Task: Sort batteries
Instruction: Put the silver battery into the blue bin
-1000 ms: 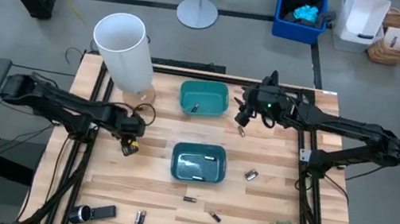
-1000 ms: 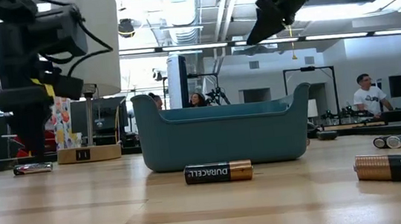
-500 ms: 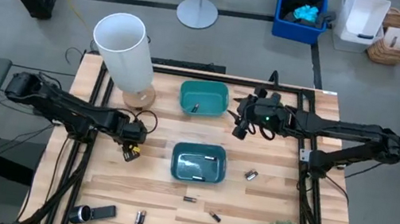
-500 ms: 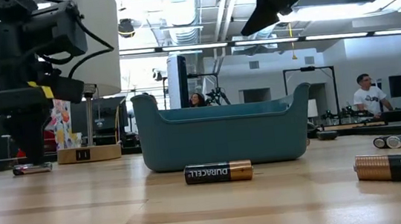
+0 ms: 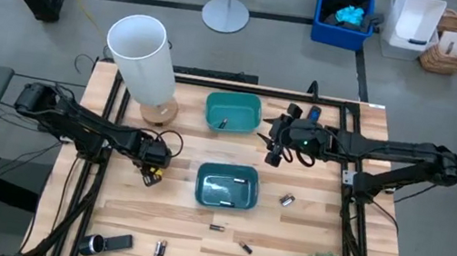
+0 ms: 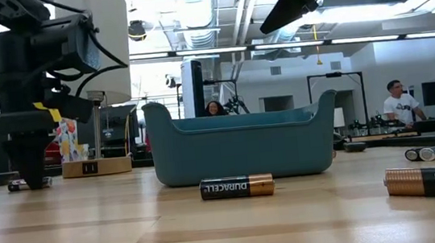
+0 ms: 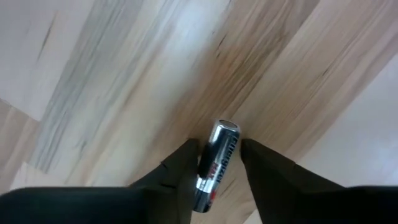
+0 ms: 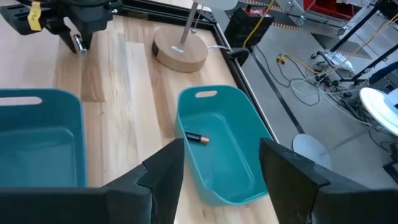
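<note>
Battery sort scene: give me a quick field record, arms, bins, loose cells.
left gripper: down at the table left of the near bin, fingers astride a silver battery lying on the wood
right gripper: raised, open, empty, beside the far bin
far bin: one battery inside
near bin: contents unclear
loose batteries: several near the front edge, two right of the near bin
</note>
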### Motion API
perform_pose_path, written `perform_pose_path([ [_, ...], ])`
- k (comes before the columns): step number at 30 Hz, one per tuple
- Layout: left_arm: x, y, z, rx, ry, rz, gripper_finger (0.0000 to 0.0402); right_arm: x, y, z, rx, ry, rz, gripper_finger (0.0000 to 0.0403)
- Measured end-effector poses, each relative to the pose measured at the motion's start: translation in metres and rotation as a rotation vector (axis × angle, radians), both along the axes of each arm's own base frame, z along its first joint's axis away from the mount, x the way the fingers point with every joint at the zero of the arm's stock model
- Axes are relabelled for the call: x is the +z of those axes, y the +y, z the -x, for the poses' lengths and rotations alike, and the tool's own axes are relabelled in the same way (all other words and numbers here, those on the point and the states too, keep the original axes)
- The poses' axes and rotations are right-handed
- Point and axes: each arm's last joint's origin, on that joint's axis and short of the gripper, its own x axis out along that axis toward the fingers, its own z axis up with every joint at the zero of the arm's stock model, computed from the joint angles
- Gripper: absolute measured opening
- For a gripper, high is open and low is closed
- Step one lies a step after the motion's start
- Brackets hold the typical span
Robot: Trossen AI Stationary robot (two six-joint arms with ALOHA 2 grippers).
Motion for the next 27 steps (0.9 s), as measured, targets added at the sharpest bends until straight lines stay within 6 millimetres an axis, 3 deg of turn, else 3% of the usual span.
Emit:
perform_pose_path([
  [6, -0.001, 0.000, 0.000, 0.015, -0.001, 0.008, 0.0038, 0.000, 0.000, 0.000, -0.006, -0.006, -0.010, 0.0223],
  [17, 0.004, 0.000, -0.003, -0.016, -0.074, -0.045, 0.0038, 0.000, 0.000, 0.000, -0.010, -0.009, -0.016, 0.0223],
  [27, 0.037, -0.002, -0.006, -0.023, -0.374, -0.130, 0.0038, 0.003, -0.005, 0.002, -0.029, -0.028, -0.017, 0.0223],
])
